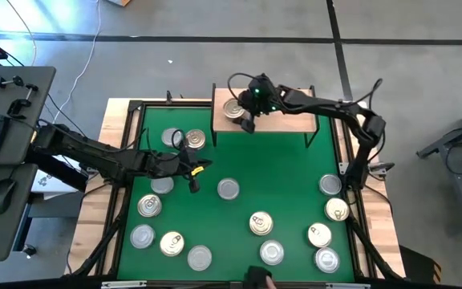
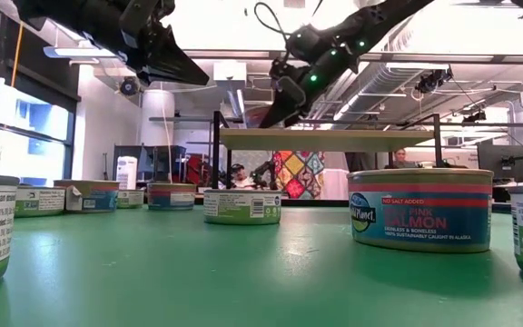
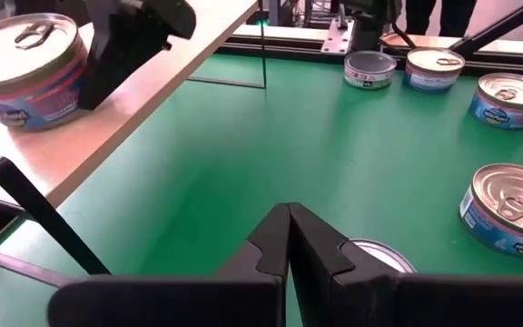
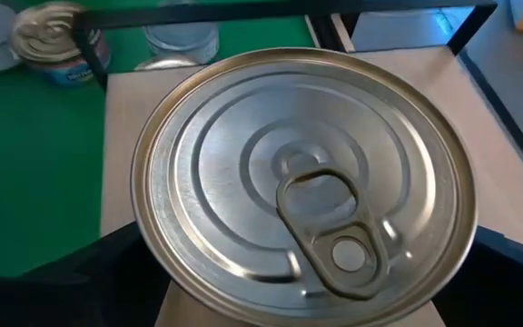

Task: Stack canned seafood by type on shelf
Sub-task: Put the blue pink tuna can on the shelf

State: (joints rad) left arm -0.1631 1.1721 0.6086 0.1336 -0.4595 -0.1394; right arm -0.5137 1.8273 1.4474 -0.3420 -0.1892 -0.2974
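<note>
High view: the right gripper (image 1: 243,112) sits at the upper centre of the frame, over the left end of the shelf (image 1: 283,122), where one gold-lidded tin (image 1: 233,109) stands on the board. Right wrist view fills with that tin's pull-tab lid (image 4: 302,213); the dark fingers (image 4: 107,263) flank it at the lower corners, spread wide. Whether they press its sides or stand just clear cannot be told. Left wrist view shows the same tin (image 3: 30,68) on the shelf at upper left, with the right gripper beside it.

The left gripper (image 1: 192,170) hangs over the green mat (image 1: 287,172) at centre left of the high view, fingers (image 3: 284,241) shut together on nothing. The other tins (image 1: 228,189) lie scattered on the mat: two near its upper left, several along the lower left, middle and right. Low view shows a salmon tin (image 2: 420,209) at right foreground.
</note>
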